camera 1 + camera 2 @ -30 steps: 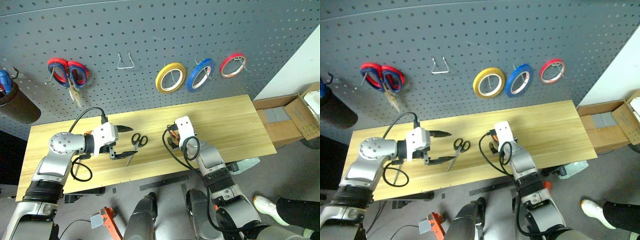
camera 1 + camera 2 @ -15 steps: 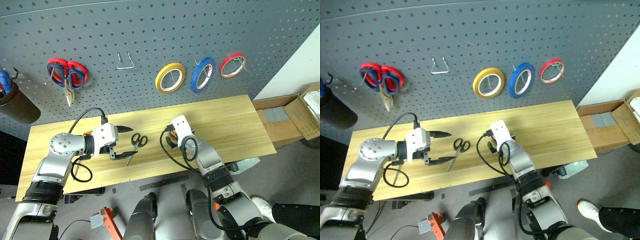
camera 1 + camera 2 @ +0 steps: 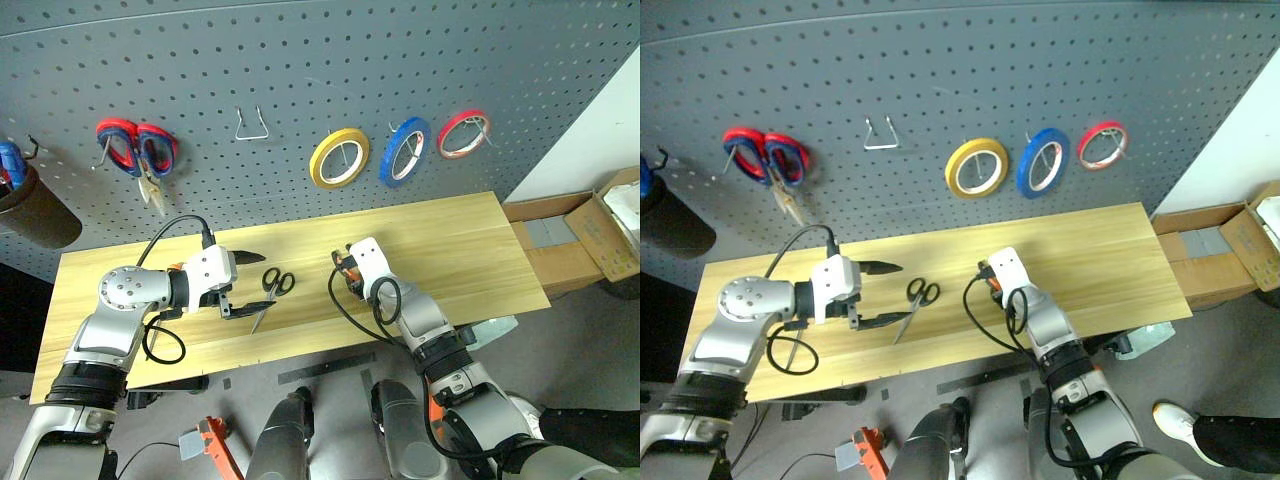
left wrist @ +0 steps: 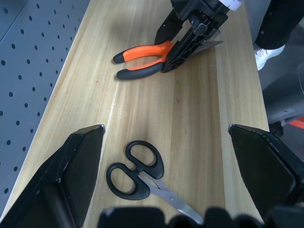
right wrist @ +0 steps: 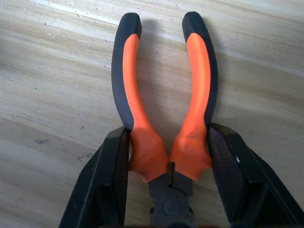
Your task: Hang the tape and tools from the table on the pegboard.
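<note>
My right gripper sat low on the long light yellowish wooden desk, its two black fingers pressed against the outer sides of the orange-and-black-handled pliers near the pivot, pinching them while they lay flat on the wood with the handles reaching away from my wrist. My left gripper hung just above the desk, well apart from the right one, with its fingers spread wide and nothing between them. The small black-handled scissors with steel blades lay on the desk right ahead of that spread gripper, loops pointing away from it, and between my two grippers. Beyond both grippers, on the large dark grey perforated pegboard, the flat blue ring of tape hung from a hook between a yellow tape ring and a red tape ring.
</note>
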Tool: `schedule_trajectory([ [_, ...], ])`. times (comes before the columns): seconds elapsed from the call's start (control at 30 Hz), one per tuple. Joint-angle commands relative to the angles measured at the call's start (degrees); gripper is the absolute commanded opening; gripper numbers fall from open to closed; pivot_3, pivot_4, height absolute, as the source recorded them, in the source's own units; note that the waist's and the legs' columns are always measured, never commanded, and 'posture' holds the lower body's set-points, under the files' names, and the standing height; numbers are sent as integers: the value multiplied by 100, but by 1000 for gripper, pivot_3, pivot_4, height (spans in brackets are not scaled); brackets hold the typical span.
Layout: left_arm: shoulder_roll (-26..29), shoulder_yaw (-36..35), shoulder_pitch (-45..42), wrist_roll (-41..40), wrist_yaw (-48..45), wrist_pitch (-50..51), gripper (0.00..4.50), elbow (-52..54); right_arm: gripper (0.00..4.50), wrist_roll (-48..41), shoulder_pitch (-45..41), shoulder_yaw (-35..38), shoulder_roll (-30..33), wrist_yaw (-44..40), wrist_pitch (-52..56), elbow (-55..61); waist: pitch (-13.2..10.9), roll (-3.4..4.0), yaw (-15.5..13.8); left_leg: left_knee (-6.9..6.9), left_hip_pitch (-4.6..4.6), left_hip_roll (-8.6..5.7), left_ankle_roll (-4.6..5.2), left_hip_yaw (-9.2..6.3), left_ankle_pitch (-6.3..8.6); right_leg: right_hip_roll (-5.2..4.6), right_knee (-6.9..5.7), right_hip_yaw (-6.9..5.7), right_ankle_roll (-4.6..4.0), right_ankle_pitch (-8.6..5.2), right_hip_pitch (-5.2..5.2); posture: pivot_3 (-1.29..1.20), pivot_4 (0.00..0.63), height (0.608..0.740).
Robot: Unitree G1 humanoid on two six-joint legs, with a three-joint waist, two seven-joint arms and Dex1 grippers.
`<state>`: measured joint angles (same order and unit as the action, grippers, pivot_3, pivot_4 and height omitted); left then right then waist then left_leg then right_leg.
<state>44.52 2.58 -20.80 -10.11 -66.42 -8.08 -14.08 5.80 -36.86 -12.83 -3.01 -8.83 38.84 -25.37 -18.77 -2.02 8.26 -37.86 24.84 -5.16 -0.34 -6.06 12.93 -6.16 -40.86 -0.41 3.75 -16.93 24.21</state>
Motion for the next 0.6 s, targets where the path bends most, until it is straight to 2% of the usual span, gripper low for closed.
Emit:
schedule_trajectory([
  [0.03,-24,-175,88,-78,138,-8,4500,155,2042,98,-50,-164,-12,-66,-244,58,0,0,0,0,0,0,0,0,0,0,0,0,0,0,0,-196,279,740],
  [0.17,-148,-456,212,-257,497,122,4500,271,2042,136,94,-339,93,-228,-324,885,0,0,0,0,0,0,0,1,0,0,0,1,0,0,2,-192,280,740],
  [0.23,-239,-668,322,-383,766,252,4500,425,2042,-197,442,-157,-19,-337,-707,1604,0,0,-3,1,1,0,0,0,0,-1,0,1,0,0,5,-190,282,740],
  [0.3,-295,-833,505,-456,955,312,4500,676,2042,-35,721,-462,225,-536,-964,2273,0,-1,-7,2,2,2,0,-2,1,-2,2,0,0,0,5,-186,285,740],
  [0.47,-438,-1347,1242,-659,1519,517,4500,1409,2042,-409,1469,-663,309,-879,-3,4501,0,-1,-17,3,2,5,0,-1,2,-3,5,4,0,0,4,-171,310,740],
  [0.6,-679,-1795,1768,-989,2051,923,4500,2042,2042,-375,1529,-960,367,-912,113,5679,0,0,-36,4,2,20,21,-2,14,-3,7,5,-4,2,4,-165,328,740],
])
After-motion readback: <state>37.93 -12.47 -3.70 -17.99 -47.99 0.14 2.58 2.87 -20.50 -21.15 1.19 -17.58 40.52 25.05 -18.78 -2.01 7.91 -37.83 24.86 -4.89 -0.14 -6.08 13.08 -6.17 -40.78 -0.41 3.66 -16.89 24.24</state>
